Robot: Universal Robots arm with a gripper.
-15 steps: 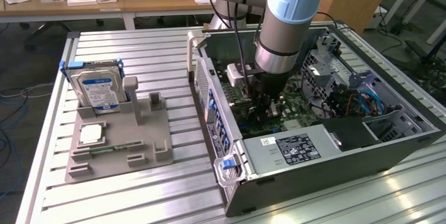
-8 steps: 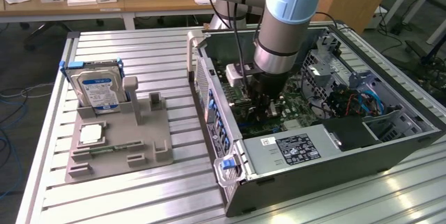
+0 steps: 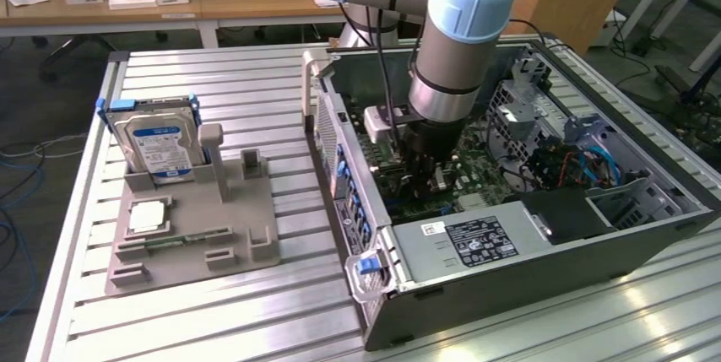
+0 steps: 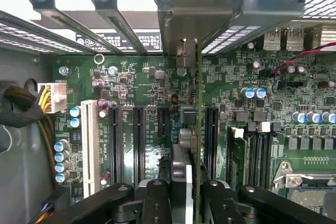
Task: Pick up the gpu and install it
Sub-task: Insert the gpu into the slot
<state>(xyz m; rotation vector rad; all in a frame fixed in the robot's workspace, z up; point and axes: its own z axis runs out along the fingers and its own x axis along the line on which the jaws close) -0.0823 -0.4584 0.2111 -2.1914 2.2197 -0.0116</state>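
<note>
Gripper [image 4: 181, 192] clamps gpu [image 4: 192, 98] edge-on over motherboard [image 4: 131, 87]; apparently unseated.

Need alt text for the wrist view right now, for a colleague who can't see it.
The end effector grips the gpu edge-on, upright above the green motherboard, among its black expansion slots. The card's silver bracket meets the case's rear slot openings.

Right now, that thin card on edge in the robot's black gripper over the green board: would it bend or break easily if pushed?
The thin green-edged gpu looks like a rigid circuit board, so probably stiff rather than floppy. It seems light, since the black gripper pinches it by one edge. Standing upright over the green motherboard slots, sideways pushing would probably strain it.
</note>
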